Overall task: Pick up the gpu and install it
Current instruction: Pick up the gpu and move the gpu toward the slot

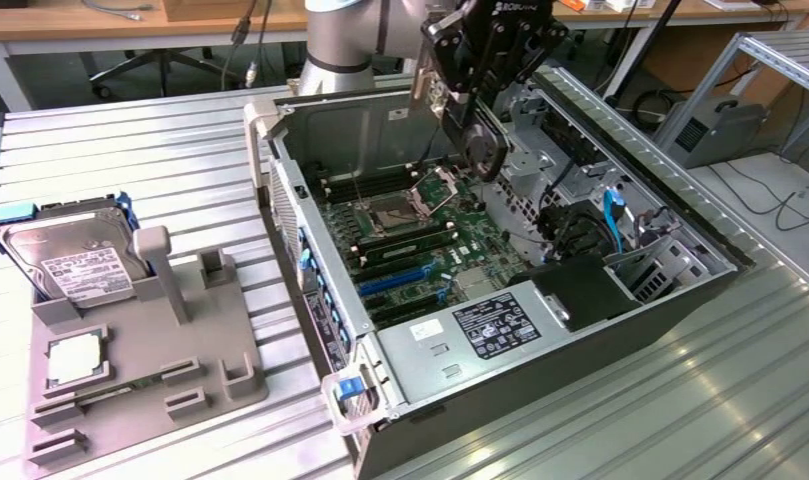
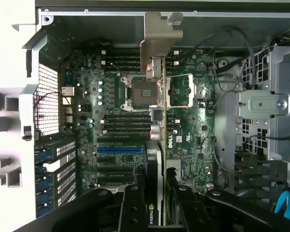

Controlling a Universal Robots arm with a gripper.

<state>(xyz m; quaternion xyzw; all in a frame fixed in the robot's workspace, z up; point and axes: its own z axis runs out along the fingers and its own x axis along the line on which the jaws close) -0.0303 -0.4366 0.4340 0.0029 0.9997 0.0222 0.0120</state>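
Here, gpu point(image 2: 155, 145) within the hand point(image 2: 157, 210)

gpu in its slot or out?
Out. The gpu is clamped edge-on in the gripper above the motherboard, and the blue slot is bare.

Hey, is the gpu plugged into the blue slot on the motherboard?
No, the gpu hangs in the pincer above the open case, clear of the bare blue slot.
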